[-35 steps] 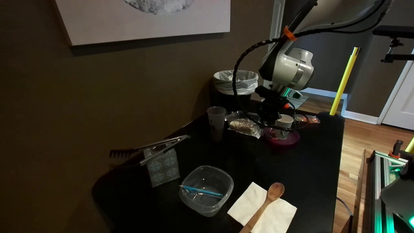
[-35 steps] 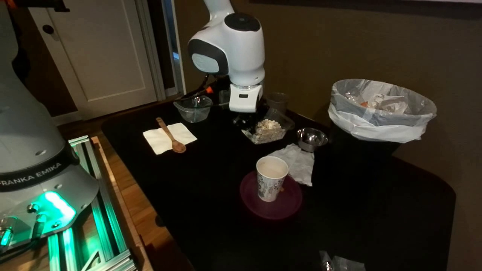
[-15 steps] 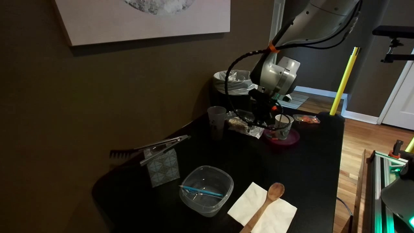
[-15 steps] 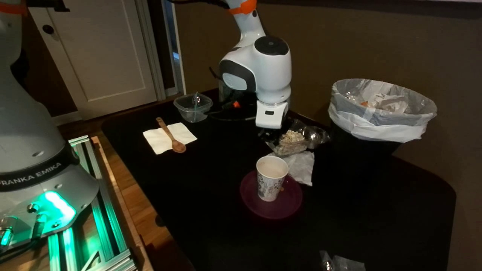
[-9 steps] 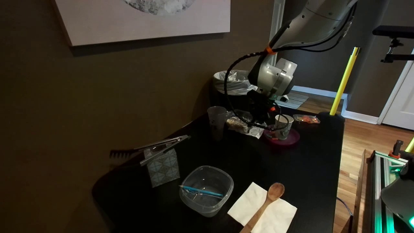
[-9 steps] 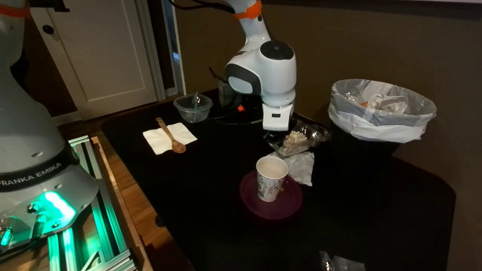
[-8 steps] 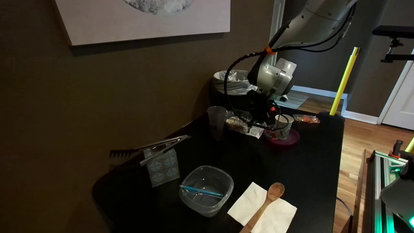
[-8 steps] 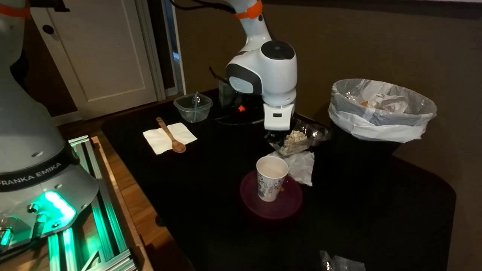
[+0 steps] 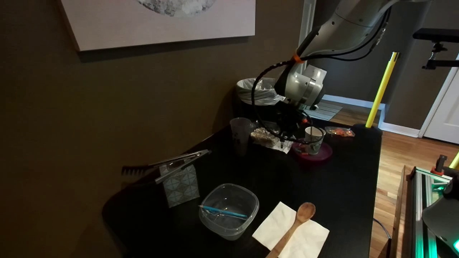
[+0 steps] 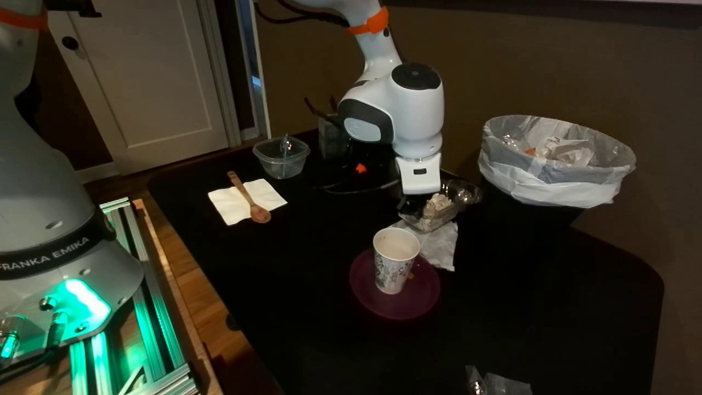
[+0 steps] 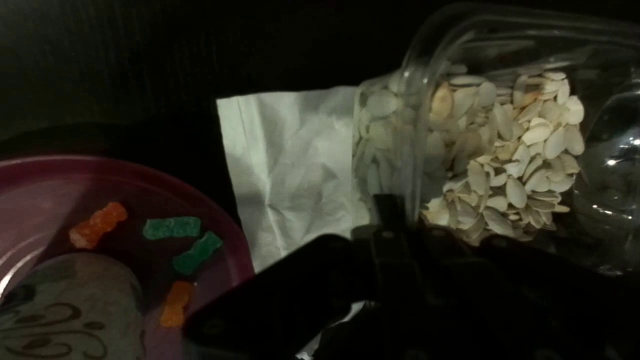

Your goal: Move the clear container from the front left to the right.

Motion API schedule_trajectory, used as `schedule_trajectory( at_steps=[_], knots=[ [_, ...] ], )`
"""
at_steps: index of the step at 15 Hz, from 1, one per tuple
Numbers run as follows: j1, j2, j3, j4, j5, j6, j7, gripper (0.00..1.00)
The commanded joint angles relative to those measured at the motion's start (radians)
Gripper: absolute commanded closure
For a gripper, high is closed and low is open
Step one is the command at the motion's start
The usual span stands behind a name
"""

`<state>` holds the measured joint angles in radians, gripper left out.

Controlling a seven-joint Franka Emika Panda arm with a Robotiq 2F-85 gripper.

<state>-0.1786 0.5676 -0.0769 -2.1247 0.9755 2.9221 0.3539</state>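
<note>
The clear container [image 9: 229, 204], a shallow see-through square tub with a blue pen-like stick in it, stands on the table beside the white napkin [image 9: 267, 225]; it also shows at the far left [image 10: 281, 159]. My gripper [image 10: 407, 206] is far from it. In the wrist view the gripper [image 11: 411, 220] is shut on the near wall of another see-through tub [image 11: 525, 155], filled with pale seeds. One finger [image 11: 390, 210] is outside that wall. The seed tub [image 10: 437, 213] is tilted over crumpled white paper; whether it touches the table I cannot tell.
A paper cup [image 10: 395, 260] stands on a plum plate [image 10: 363, 291] with gummy candies [image 11: 172, 227]. A steel bowl [image 10: 467, 193] is behind the seed tub. A lined bin [image 10: 554, 186] stands at the wall. A tall cup [image 9: 240, 136] and a patterned box with tongs [image 9: 181, 186] stand wallside.
My gripper and the seed tub have moved together, rightward and nearer in an exterior view, over the white paper and in front of the steel bowl. The clear container with the blue stick has not moved.
</note>
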Motion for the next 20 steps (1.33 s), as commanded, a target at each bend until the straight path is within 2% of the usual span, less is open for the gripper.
schedule_trajectory(
  at_steps=[1,2,3,4,6,11,14,16,17,18,20],
  knots=[
    [0.011,0.043,-0.022,0.025,-0.048,-0.004,-0.003,0.99],
    [0.017,0.053,-0.029,0.025,-0.066,-0.004,0.005,0.95],
    [0.028,0.059,-0.041,0.024,-0.081,-0.004,0.013,0.72],
    [0.026,0.057,-0.04,0.021,-0.087,-0.005,0.014,0.7],
    [0.028,0.044,-0.041,0.011,-0.094,-0.005,0.017,0.6],
    [0.069,-0.027,-0.071,-0.039,-0.111,0.017,0.057,0.22],
    [0.085,-0.107,-0.096,-0.098,-0.159,-0.021,0.041,0.0],
    [0.072,-0.191,-0.098,-0.165,-0.22,-0.045,-0.026,0.0],
    [0.059,-0.24,-0.09,-0.197,-0.219,-0.056,-0.099,0.0],
    [0.007,-0.303,-0.038,-0.226,-0.174,-0.072,-0.196,0.0],
    [-0.037,-0.409,0.004,-0.283,-0.098,-0.113,-0.336,0.0]
  ],
)
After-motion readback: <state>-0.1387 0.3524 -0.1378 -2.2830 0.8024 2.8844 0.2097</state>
